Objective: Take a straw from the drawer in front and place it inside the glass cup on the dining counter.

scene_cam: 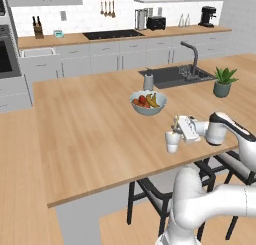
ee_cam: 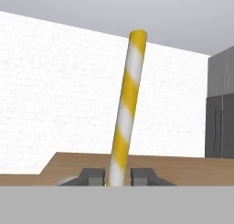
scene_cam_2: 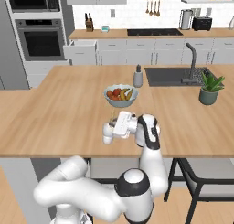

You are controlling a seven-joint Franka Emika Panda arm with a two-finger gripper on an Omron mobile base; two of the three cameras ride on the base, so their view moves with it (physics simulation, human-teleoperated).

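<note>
**Straw held over the cup**

The yellow-and-white striped straw stands nearly upright, pinched between my gripper fingers. My hand hovers just above the glass cup near the dining counter's front edge. The fruit bowl sits just beyond.

two base views, close hand view

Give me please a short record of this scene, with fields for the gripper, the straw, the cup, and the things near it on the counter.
gripper: shut on the straw, held beside the glass cup
straw: yellow and white stripes, near upright between the fingers
glass cup: upright on the dining counter, near its front edge
fruit bowl: behind the cup
plant: by the sink
step left: straw not yet in the cup
</note>
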